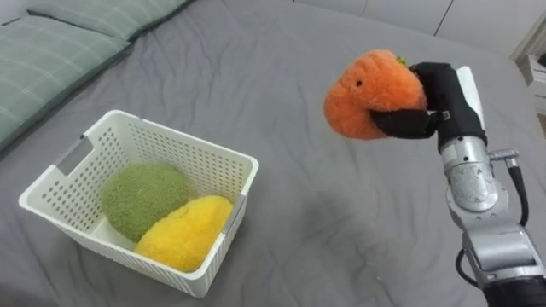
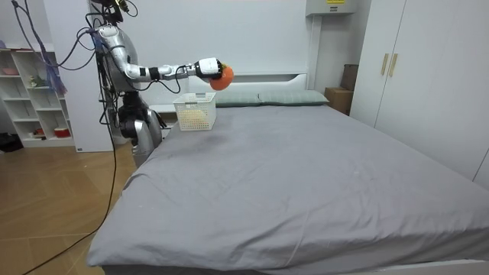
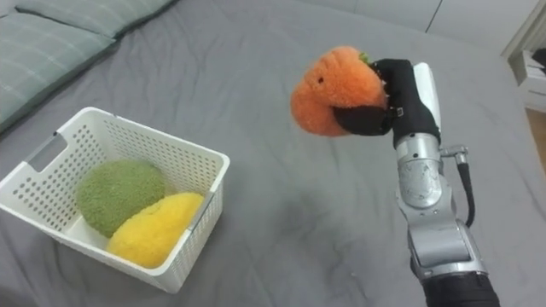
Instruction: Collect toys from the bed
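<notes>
Two soft toys lay in the white perforated plastic basket: a round green plush toy and, touching it on the near side, a yellow plush toy. A third, the orange carrot-shaped plush toy, was in my right hand. I held it in the air above the grey bed, to the right of the basket and well apart from it.

My fingers were curled round the toy's right side, some under it and some over the top (sunk a little into the pile). I judged the hold to be firm.

The stretch of sheet I could see carried no further toy, and the room view showed the same of the rest of the bed. So I took the collecting to be nearly done. One step was left: carry the orange toy leftward over the basket, which stood near the striped green pillows, and let it go among the other two.
</notes>
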Controlling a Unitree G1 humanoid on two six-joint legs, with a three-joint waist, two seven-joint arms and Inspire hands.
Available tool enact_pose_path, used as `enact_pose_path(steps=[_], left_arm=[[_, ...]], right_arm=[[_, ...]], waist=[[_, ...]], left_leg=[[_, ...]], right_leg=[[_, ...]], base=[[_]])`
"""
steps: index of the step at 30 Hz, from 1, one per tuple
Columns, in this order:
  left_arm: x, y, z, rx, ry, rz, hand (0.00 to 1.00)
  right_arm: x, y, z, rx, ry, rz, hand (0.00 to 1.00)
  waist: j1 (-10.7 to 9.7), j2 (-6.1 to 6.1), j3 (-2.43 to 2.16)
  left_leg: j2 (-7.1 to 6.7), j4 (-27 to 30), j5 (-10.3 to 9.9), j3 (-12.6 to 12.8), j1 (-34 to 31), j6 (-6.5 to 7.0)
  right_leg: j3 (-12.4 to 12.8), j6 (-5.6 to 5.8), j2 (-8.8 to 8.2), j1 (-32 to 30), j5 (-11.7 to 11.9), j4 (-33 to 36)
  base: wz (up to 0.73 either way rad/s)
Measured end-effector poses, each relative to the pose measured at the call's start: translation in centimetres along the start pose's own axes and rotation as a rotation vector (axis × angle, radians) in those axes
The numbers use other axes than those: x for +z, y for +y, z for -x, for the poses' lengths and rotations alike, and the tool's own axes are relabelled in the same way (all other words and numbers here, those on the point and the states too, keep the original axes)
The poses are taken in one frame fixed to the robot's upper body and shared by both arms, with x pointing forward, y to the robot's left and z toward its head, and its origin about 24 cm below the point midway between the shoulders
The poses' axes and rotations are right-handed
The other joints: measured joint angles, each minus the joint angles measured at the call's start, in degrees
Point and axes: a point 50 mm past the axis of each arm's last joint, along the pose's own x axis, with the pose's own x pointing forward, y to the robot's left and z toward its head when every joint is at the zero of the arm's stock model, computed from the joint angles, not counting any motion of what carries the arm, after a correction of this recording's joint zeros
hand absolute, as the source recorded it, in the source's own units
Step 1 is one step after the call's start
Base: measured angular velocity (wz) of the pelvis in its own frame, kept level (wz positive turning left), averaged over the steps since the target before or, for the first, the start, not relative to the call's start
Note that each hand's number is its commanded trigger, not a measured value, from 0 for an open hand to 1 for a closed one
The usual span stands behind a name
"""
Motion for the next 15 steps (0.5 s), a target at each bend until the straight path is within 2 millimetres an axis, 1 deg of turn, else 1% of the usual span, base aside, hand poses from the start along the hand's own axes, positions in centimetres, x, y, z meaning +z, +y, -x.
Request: enact_pose_path(steps=[2,3,5,6,7,8,9,11,12,13,14,15], left_arm=[[-0.7,0.1,0.1,-0.001,0.020,-0.010,0.00],[-1.3,0.1,0.3,-0.004,0.038,-0.024,0.00],[-1.4,0.1,0.3,-0.011,0.040,-0.040,0.00],[-1.5,0.1,0.3,-0.019,0.043,-0.040,0.00],[-1.2,0.1,0.2,-0.027,0.035,-0.039,0.00],[-1.2,0.0,0.3,-0.028,0.035,-0.043,0.00],[-1.2,0.0,0.3,-0.030,0.033,-0.046,0.00],[-0.9,0.0,0.3,-0.033,0.028,-0.045,0.00],[-0.8,0.0,0.2,-0.035,0.025,-0.052,0.00],[-0.6,0.1,0.2,-0.035,0.018,-0.059,0.00],[-0.5,0.1,0.2,-0.035,0.015,-0.064,0.00],[-0.1,0.1,0.1,-0.038,0.007,-0.069,0.00]], right_arm=[[0.5,1.0,-0.2,0.049,-0.013,0.014,1.00],[0.7,1.5,-0.1,0.080,-0.020,0.028,1.00],[0.8,2.1,0.0,0.120,-0.028,0.057,1.00],[0.9,2.5,0.0,0.139,-0.031,0.063,1.00],[1.0,2.7,0.0,0.152,-0.035,0.059,1.00],[1.1,2.8,0.0,0.157,-0.037,0.053,1.00],[1.5,3.0,-0.2,0.161,-0.046,0.036,0.98],[2.3,3.3,-0.6,0.172,-0.071,0.023,0.89],[2.9,3.6,-0.9,0.185,-0.094,0.027,0.86],[3.5,4.1,-1.0,0.198,-0.111,0.032,0.81],[3.7,4.3,-1.1,0.205,-0.117,0.032,0.81],[3.9,4.8,-1.2,0.214,-0.122,0.038,0.80]], waist=[[0.54,-0.26,0.02],[1.47,-0.31,0.04],[2.01,-0.35,0.05],[2.52,-0.35,0.05],[3.44,-0.33,0.09],[3.72,-0.34,0.11],[4.78,-0.34,0.15],[5.04,-0.47,0.22],[5.51,-0.50,0.22],[6.30,-0.60,0.26],[6.34,-0.72,0.25],[6.40,-1.17,0.10]], left_leg=[[0.00,0.14,-0.02,-0.13,0.20,-0.01],[-0.04,0.26,-0.04,-0.31,0.22,0.02],[-0.20,0.49,-0.09,-1.17,-0.09,0.07],[-0.32,0.85,-0.09,-1.90,-0.47,0.08],[-0.35,1.21,-0.11,-2.15,-0.73,0.06],[-0.40,1.30,-0.11,-2.43,-0.88,0.06],[-0.53,1.38,-0.11,-2.98,-1.22,0.05],[-0.68,1.76,-0.03,-3.76,-1.75,-0.04],[-0.70,1.98,-0.01,-4.10,-1.95,-0.07],[-0.77,2.09,0.01,-4.40,-2.09,-0.10],[-0.85,2.21,0.04,-4.89,-2.39,-0.13],[-1.01,2.35,0.22,-5.78,-2.82,-0.16]], right_leg=[[-0.10,0.00,0.00,0.32,0.00,-0.01],[-0.23,0.00,-0.01,0.47,0.00,-0.01],[-0.79,0.00,-0.13,0.72,0.00,-0.01],[-1.55,0.00,-0.21,0.79,0.00,0.00],[-1.58,0.01,-0.20,0.78,0.00,-0.02],[-1.67,0.02,-0.21,0.78,-0.01,-0.02],[-1.86,0.10,-0.26,0.69,-0.07,-0.01],[-2.57,0.15,-0.30,0.63,-0.11,-0.04],[-3.31,0.15,-0.34,0.70,-0.11,-0.08],[-3.66,0.16,-0.34,0.79,-0.13,-0.11],[-4.15,0.17,-0.38,0.80,-0.14,-0.12],[-5.01,0.18,-0.45,0.79,-0.15,-0.12]], base=[[0.02],[0.10],[0.22],[0.25],[0.20],[0.16],[0.21],[0.22],[0.16],[0.18],[0.29],[0.37]])
